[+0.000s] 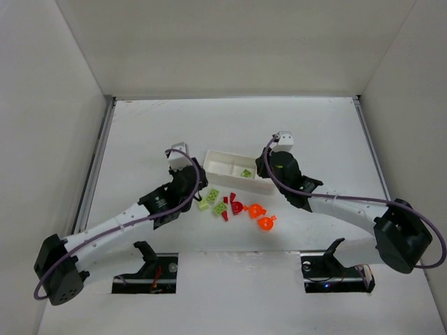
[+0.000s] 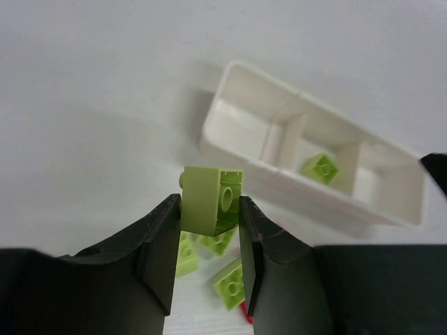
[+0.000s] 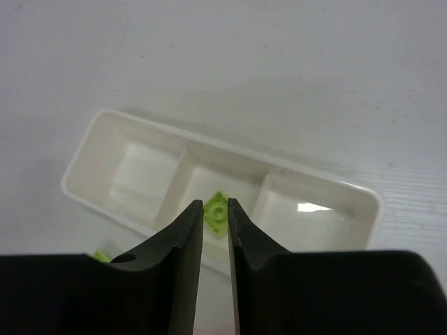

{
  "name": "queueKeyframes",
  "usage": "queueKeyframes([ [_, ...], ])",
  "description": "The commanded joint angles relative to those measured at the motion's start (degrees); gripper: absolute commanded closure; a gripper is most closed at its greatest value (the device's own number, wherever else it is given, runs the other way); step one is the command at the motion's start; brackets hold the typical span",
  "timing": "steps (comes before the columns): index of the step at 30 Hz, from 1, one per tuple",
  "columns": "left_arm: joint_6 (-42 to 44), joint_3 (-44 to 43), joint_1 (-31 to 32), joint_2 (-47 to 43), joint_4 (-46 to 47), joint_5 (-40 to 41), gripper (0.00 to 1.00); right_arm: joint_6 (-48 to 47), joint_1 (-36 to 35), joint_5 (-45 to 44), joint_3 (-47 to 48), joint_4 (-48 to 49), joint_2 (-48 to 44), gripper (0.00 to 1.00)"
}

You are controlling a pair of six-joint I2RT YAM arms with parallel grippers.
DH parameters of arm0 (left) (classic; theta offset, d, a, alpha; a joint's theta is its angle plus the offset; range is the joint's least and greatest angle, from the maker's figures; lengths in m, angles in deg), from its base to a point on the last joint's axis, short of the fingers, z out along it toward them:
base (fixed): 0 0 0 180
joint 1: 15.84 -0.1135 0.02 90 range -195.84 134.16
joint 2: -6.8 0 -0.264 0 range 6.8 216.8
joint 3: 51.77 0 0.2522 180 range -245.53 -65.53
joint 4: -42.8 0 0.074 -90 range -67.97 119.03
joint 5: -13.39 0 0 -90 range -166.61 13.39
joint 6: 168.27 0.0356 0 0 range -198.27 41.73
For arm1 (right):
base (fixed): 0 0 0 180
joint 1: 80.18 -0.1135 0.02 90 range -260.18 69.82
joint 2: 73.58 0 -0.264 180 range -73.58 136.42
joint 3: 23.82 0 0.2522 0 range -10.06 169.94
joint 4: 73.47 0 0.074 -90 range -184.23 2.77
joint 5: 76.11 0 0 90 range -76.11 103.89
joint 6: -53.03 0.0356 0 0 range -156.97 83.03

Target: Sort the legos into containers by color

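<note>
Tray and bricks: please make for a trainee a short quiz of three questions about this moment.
1. True or false: the left fingers hold a green brick.
2. How many bricks lie in the tray?
3. Which compartment holds it? A: an end one. B: the middle one. C: none.
Key: 1 true; 2 one; 3 B.

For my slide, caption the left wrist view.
Left jaws hold a green lego; the tray beyond holds a second lego.
</note>
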Motion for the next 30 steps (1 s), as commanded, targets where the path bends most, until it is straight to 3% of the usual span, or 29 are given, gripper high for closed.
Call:
queueKeyframes([
  [1, 6.1, -9.2, -0.3, 11.5, 13.0, -7.7, 0.83, 5.0, 3.5, -3.0, -3.5, 5.1, -5.4, 0.79],
  [8, 8.8, -21.9, -0.3, 31.5, 19.2, -15.4, 0.83, 6.8, 6.6, -3.3, -5.3, 5.4, -6.9, 0.72],
  [15, 10.0, -29.1, -0.4, 42.9, 19.0, -17.7, 0.81, 7.5, 7.4, -3.3, -5.8, 5.2, -7.7, 0.65],
  [23, 10.1, -28.8, -0.3, 46.5, 19.1, -16.4, 0.76, 8.8, 7.8, -6.1, -8.4, 1.8, -12.5, 0.46],
  [30, 11.6, -27.6, -0.3, 46.5, 20.8, -15.3, 0.66, 12.1, -2.9, -8.1, -12.1, -13.1, -19.1, 0.35],
])
